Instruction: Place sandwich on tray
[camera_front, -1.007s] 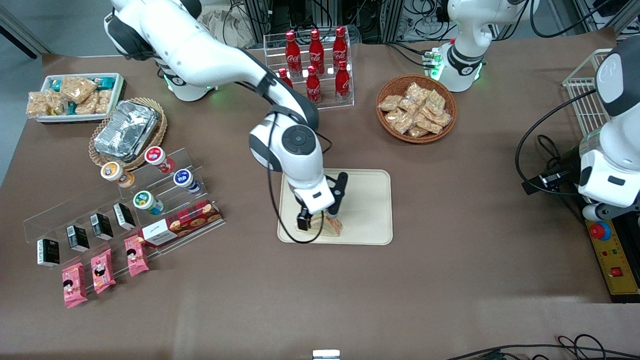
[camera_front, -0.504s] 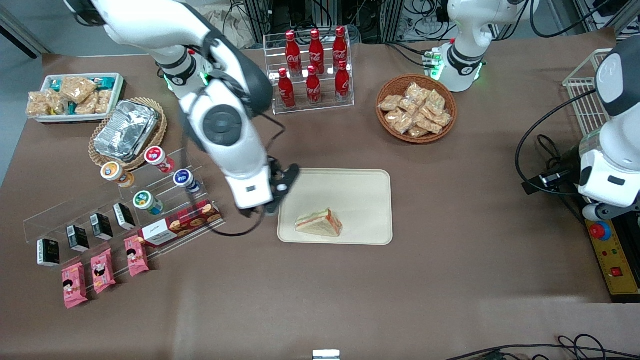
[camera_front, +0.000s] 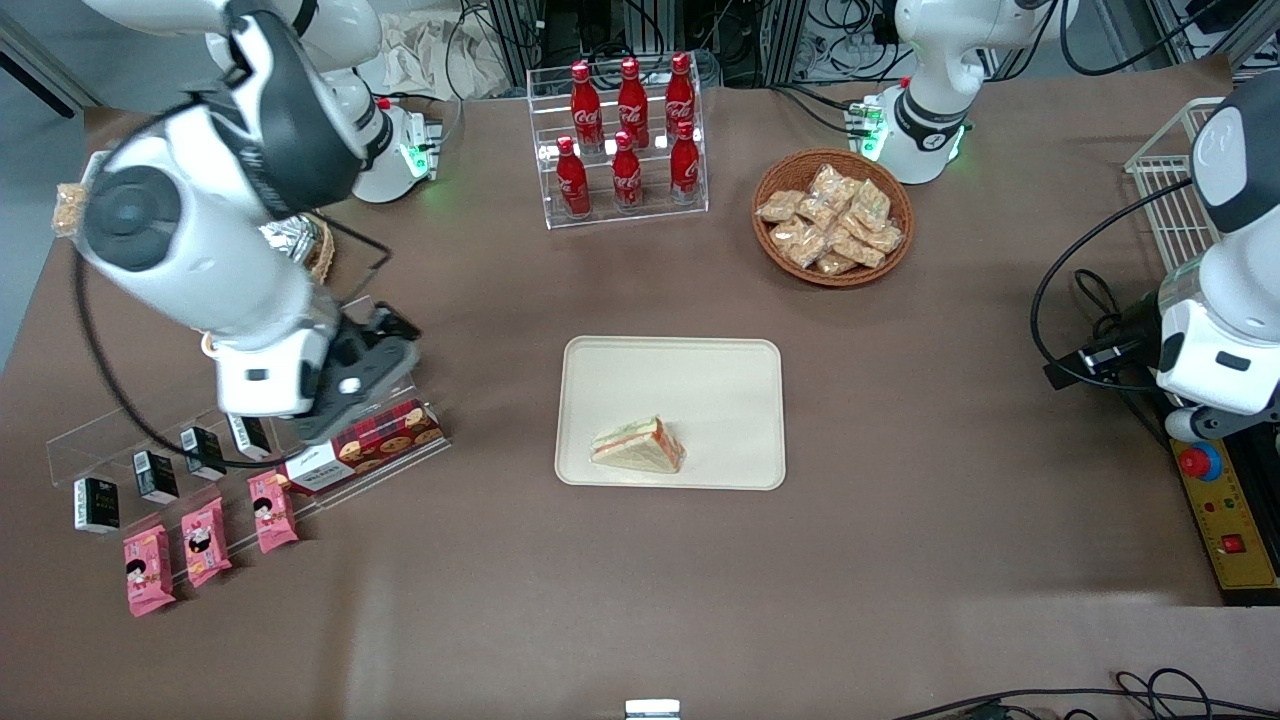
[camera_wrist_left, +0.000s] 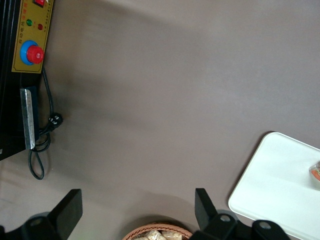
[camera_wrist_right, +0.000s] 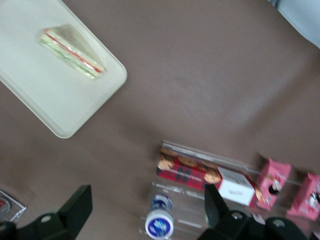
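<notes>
1. Front view: since the earlier frame the end effector (camera_front: 350, 385) had swung off the tray (camera_front: 700, 375), toward the working arm's end; the sandwich (camera_front: 638, 446) lay on it.
2. Right wrist view: fingers spread, holding nothing, well apart from the sandwich (camera_wrist_right: 72, 51); its long axis ran diagonally on the tray (camera_wrist_right: 45, 95).

— Where do we have our right arm (camera_front: 190, 250)?
— Bent at the elbow, forearm sloping down toward the front camera, out at our working arm's own end.
— And the gripper (camera_front: 395, 340)?
— It hangs off the wrist, raised, pointing almost straight down.
— What are the fingers doing?
— In our wrist view the two black fingers (camera_wrist_right: 75, 207) stand wide apart, with nothing between them. We hold nothing.
</notes>
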